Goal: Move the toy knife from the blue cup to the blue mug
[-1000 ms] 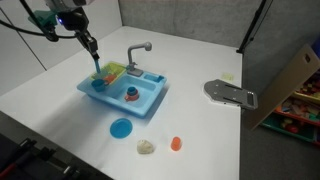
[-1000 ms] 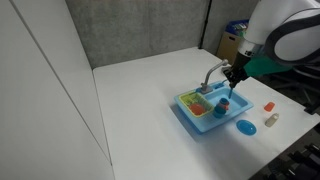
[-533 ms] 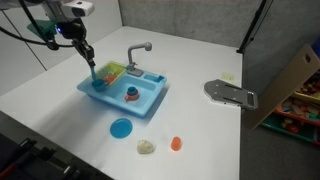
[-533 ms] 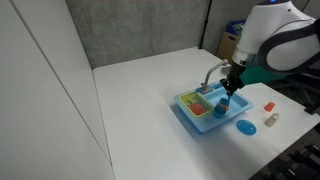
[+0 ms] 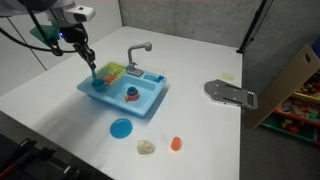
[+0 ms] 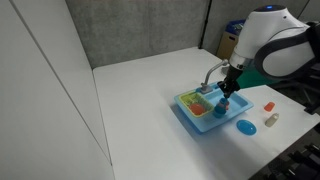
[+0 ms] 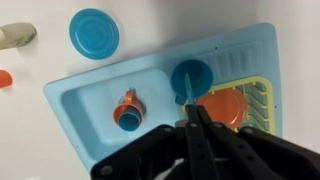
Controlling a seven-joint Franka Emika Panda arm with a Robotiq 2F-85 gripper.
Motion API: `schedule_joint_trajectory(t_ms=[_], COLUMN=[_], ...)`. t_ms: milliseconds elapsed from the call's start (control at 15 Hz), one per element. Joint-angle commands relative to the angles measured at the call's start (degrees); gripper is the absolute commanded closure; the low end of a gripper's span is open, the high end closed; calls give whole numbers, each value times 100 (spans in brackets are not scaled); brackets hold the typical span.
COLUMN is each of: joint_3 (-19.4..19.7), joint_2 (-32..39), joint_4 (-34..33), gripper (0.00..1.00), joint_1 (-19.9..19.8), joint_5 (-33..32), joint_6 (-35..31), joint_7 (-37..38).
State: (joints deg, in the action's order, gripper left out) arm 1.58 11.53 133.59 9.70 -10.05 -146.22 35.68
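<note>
The blue toy sink (image 5: 150, 100) stands on the white table and shows in both exterior views (image 6: 190, 116). In the wrist view the red-orange cup (image 7: 128, 108) with a small blue cup on top sits in the basin (image 7: 85, 105). The plain blue mug (image 7: 190, 76) stands beside it, next to the drying rack. My gripper (image 7: 190, 118) is shut on the toy knife (image 7: 184, 94), a thin pale sliver whose tip points into the mug. In an exterior view my gripper (image 5: 90, 64) hangs over the sink's left end.
An orange plate (image 7: 228, 108) lies on the yellow rack (image 7: 262, 98). A grey faucet (image 5: 140, 50) rises at the sink's back. A flat blue disc (image 5: 121, 128), a beige piece (image 5: 147, 147) and a small orange piece (image 5: 176, 143) lie in front. A grey metal plate (image 5: 232, 93) lies to the right.
My arm has shifted a little to the left over the sink and dropped slightly. The gripper stays shut.
</note>
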Motion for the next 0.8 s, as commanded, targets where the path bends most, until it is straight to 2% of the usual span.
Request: schedule_joint_trajectory(t_ms=[0,733], joint_3=[-24,32], joint_2=[146,509], joint_4=[-34,-122], gripper=[97,97], joint_1=[-48,81], joint_5=[15,32], joint_6=[-269,-626], joint_7=[-48,-67])
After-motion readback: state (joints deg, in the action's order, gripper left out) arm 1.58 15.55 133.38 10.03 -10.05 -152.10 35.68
